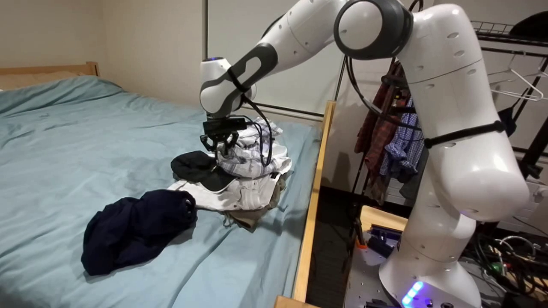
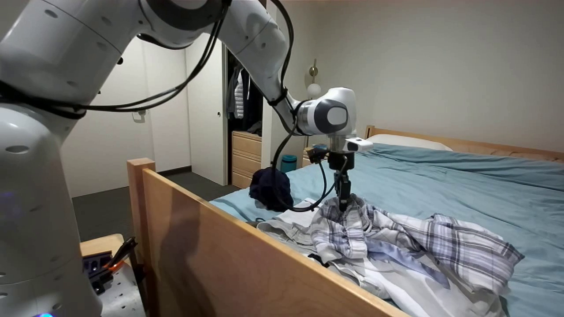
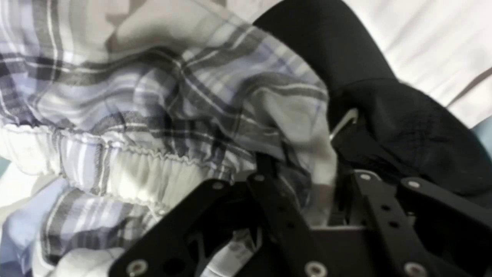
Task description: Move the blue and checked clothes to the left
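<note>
The checked clothes [image 1: 248, 166] lie bunched on top of a pile on the bed, with a long part stretched away from my gripper [image 2: 343, 203]. In the wrist view the checked cloth [image 3: 215, 96] rises between the fingers, and the left fingertip goes under a fold of it. Those jaws stand partly apart around the fabric; how firmly they press on it is hidden. The blue clothes, a dark navy bundle [image 1: 137, 231], rest apart from the pile on the bare sheet. The navy bundle [image 2: 269, 189] also appears in an exterior view beyond the pile.
A black cap [image 1: 195, 167] lies beside the gripper, close to the right finger in the wrist view. Under the checked cloth are a white garment [image 1: 248, 192] and a beige-olive one [image 1: 250, 218]. A wooden bed board [image 2: 246, 255] stands between the arm's base and the pile.
</note>
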Robot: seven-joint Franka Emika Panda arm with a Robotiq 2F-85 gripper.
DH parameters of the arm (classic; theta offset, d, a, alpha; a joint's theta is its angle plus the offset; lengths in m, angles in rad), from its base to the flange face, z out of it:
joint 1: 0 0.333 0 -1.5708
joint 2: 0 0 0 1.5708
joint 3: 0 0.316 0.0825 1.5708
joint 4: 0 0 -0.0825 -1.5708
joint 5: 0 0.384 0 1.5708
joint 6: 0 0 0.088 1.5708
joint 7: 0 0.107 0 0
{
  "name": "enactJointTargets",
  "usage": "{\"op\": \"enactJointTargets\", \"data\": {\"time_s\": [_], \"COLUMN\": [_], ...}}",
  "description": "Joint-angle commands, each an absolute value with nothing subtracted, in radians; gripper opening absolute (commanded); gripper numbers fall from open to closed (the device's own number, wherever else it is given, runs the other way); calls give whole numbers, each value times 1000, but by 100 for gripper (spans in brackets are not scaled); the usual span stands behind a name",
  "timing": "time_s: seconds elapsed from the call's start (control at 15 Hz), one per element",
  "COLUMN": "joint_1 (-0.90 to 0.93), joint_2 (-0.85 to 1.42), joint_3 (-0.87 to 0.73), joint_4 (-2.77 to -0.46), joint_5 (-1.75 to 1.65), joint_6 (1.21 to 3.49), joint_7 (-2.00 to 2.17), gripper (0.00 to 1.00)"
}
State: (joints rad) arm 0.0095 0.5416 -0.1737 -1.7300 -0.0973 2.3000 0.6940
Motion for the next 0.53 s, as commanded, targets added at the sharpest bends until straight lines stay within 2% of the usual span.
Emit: {"op": "enactJointTargets", "data": {"time_s": [0.0, 0.07, 0.33, 0.4, 0.47], "joint_1": [35, 46, 69, 63, 61], "joint_2": [437, 414, 355, 348, 344], "joint_3": [-130, -118, -70, -61, -58], "joint_4": [-1791, -1801, -1812, -1815, -1816], "joint_5": [-103, -105, -90, -62, -50], "joint_6": [2323, 2325, 2324, 2307, 2294], "joint_7": [566, 537, 389, 378, 378], "gripper": [10, 5, 0, 26, 27]}}
